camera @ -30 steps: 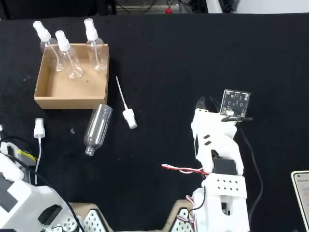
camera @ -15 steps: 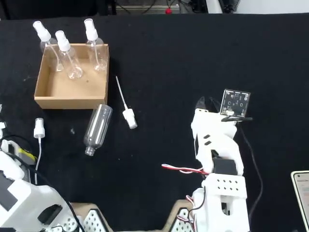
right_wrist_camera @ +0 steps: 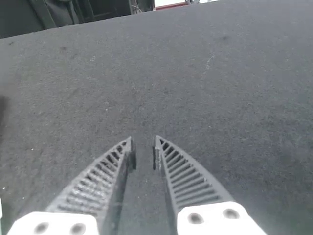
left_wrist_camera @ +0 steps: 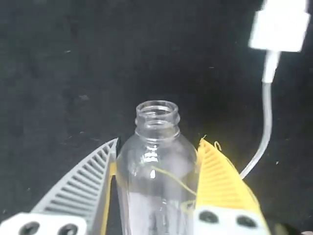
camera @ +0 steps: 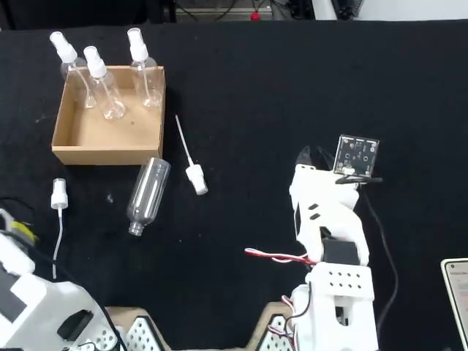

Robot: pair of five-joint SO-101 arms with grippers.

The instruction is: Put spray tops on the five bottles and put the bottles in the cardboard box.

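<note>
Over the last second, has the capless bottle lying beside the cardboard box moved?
No. The lying bottle keeps the same spot and tilt, just off the near right corner of the cardboard box.

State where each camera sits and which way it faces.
High view: fixed overhead, looking down on the table, cardboard box, right arm and left arm.
Left wrist view: on the left arm, looking along the left hand at the bottle it grips.
Right wrist view: on the right arm, looking along the right hand across the table.
Shared: the spray top beyond the gripped bottle also lies in the high view.
</note>
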